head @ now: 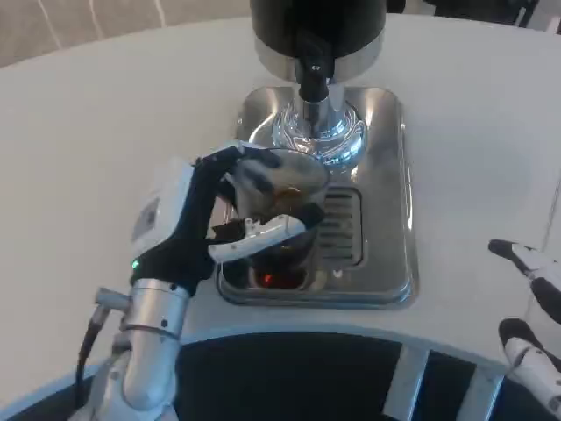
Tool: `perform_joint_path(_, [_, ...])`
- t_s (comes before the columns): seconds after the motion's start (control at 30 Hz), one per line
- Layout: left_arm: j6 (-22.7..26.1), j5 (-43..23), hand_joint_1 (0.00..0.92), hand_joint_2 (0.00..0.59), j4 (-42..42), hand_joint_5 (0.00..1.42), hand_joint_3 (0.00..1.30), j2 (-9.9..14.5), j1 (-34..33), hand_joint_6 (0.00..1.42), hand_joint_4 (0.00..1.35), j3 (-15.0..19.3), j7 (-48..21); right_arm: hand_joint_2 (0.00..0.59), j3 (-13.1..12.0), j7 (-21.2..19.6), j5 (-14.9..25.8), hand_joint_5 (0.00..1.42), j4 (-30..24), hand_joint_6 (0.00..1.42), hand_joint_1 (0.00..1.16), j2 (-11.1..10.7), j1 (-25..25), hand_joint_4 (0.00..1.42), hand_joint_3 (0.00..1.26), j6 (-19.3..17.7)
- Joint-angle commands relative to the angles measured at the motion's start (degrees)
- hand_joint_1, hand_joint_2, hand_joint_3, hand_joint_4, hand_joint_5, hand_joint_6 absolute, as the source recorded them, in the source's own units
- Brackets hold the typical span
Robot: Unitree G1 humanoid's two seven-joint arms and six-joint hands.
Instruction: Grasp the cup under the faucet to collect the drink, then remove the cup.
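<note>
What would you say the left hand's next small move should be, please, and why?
Probably draw the clear glass cup gently toward the robot, off the shiny metal drip tray. The left hand already grips the cup, which seems to hold dark drink, and it sits in front of the black faucet rather than directly beneath. The right hand waits at the table edge.

Bright, soft blur, glare (steel tray (386, 175))

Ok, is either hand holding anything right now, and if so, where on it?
The left hand grips the clear cup around its side wall, above the drip tray. The right hand holds nothing, fingers apart at the table's edge.
</note>
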Motion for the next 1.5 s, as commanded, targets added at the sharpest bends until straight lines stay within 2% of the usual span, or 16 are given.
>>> perform_joint_path(0.03, [-4.07,-2.46,0.56,0.08,-3.41,1.36,0.97,2.03,2.4,0.71,1.16,2.73,-0.61,0.553,0.79,0.7,-0.75,0.0,-0.85,0.0,0.1,-0.15,-0.93,0.0,0.02,0.67])
perform_joint_path(0.23, [-5.72,-4.14,0.56,0.079,-5.01,1.36,0.97,3.18,4.53,0.73,1.16,4.46,-1.85,0.554,2.32,1.37,-2.3,0.0,-0.85,0.0,0.09,-0.12,-2.77,0.0,0.02,1.68])
perform_joint_path(0.4, [-7.35,-5.83,0.56,0.079,-6.34,1.36,0.96,3.72,6.98,0.73,1.16,6.07,-2.78,0.555,2.49,1.7,-2.83,0.0,-0.85,0.0,0.08,-0.38,-3.51,0.0,0.02,2.25])
perform_joint_path(0.87, [-9.36,-9.19,0.566,0.071,-14.84,1.36,0.96,3.42,13.7,0.75,1.15,10.0,-6.04,0.555,3.36,1.54,-3.39,0.0,-0.85,0.0,0.07,-1.2,-4.85,0.0,0.02,3.58])
perform_joint_path(1.27, [-11.01,-12.41,0.57,0.066,-21.57,1.36,0.94,3.13,19.99,0.77,1.15,11.98,-9.82,0.545,5.51,1.02,-4.39,0.0,-0.85,0.0,0.06,-2.02,-5.17,0.0,0.01,2.13])
perform_joint_path(1.4, [-12.58,-13.72,0.57,0.066,-24.05,1.36,0.94,3.36,22.68,0.77,1.15,13.31,-10.75,0.546,6.27,0.61,-4.97,0.0,-0.85,0.0,0.06,-2.26,-4.71,0.0,0.01,-1.21])
perform_joint_path(1.5, [-13.92,-14.4,0.57,0.065,-25.41,1.37,0.94,3.37,24.29,0.82,1.15,14.22,-11.49,0.55,6.79,0.38,-5.08,0.0,-0.85,0.0,0.06,-1.64,-4.34,0.0,0.01,-3.31])
